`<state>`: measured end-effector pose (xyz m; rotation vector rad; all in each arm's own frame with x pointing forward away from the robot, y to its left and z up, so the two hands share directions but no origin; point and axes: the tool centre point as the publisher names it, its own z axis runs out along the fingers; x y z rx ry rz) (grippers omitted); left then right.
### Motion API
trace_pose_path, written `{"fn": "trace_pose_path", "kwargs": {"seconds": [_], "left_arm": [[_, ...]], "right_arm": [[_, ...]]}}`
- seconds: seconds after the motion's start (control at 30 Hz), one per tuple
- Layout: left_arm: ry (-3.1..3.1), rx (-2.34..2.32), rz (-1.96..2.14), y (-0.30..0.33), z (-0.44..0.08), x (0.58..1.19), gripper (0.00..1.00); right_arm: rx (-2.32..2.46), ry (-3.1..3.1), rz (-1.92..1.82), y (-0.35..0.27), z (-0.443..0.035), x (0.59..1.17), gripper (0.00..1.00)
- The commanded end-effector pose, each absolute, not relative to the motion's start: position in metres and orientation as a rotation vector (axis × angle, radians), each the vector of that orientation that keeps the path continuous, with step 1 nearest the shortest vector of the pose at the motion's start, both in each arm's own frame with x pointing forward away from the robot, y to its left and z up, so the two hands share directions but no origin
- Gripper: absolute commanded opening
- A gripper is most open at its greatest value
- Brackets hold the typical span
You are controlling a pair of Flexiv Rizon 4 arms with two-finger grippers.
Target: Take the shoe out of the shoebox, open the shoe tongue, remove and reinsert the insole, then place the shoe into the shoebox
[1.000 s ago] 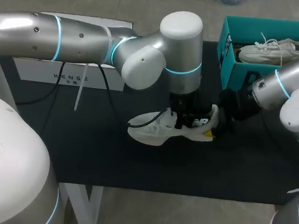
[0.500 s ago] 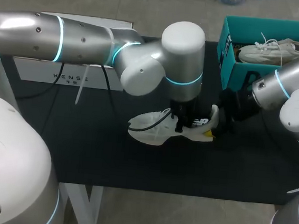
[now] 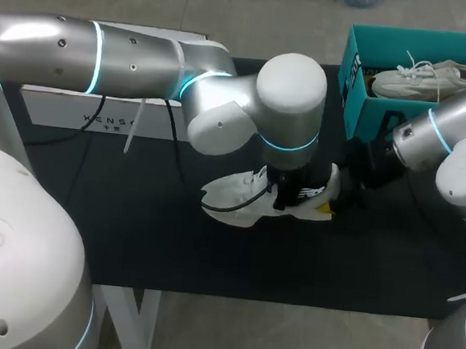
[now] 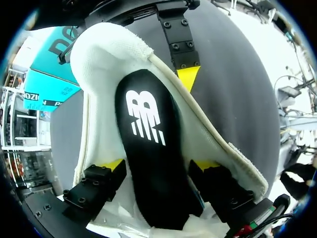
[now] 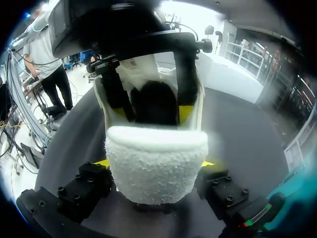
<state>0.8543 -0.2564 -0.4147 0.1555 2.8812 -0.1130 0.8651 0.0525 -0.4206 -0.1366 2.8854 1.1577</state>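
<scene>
Black matting (image 3: 169, 243) covers the table and carries the white shoe (image 3: 230, 203) near its middle, toe toward 9 o'clock and heel toward 3 o'clock as seen from the head camera. A teal shoebox (image 3: 361, 113) stands at about 1 o'clock from the shoe, well apart, with a second, pale shoe (image 3: 428, 78) lying in it. A white box (image 3: 74, 114) sits off at 10 o'clock.

My right gripper (image 5: 153, 162) comes in from 3 o'clock and is closed on the padded heel (image 5: 157, 168), one yellow tip against each flank. I judge this hold to be a clamp: it keeps the shoe from sliding or tipping while my other arm works inside it.

My left gripper (image 4: 157, 167) stands over the shoe's mouth, its fingers partly spread and sunk inside the upper. One finger presses each long edge of the black insole (image 4: 146, 144), so the insole is pinched across its width. The far end of the insole lies toward the heel cup, just short of my right gripper's finger; the near end rises toward my left wrist. The step in hand is the insole's passage through the mouth. Whether it is going out or back in cannot be read from this moment.
</scene>
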Motion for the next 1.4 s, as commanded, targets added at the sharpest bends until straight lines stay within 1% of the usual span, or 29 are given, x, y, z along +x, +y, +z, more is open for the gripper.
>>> {"fn": "trace_pose_path", "kwargs": {"seconds": [0.03, 0.07, 0.1, 0.47, 0.9, 1.4], "left_arm": [[2.862, 0.143, -0.084, -0.257, -0.432, 0.856, 0.38], [2.859, 0.133, -0.077, -0.256, -0.433, 0.857, 0.15], [2.859, 0.122, -0.079, -0.255, -0.433, 0.858, 0.00], [2.888, 0.026, -0.123, -0.247, -0.421, 0.861, 0.00], [2.942, -0.088, -0.173, -0.251, -0.409, 0.849, 0.00], [2.992, -0.464, -0.336, -0.238, -0.385, 0.869, 0.00]], "right_arm": [[-0.136, 2.888, 1.153, 0.053, -0.421, 0.866, 0.00], [-0.136, 2.888, 1.153, 0.053, -0.421, 0.866, 0.00], [-0.136, 2.888, 1.153, 0.053, -0.421, 0.866, 0.00], [-0.136, 2.888, 1.153, 0.053, -0.421, 0.866, 0.00], [-0.136, 2.888, 1.153, 0.053, -0.421, 0.866, 0.00], [-0.136, 2.888, 1.153, 0.053, -0.421, 0.866, 0.00]]}}
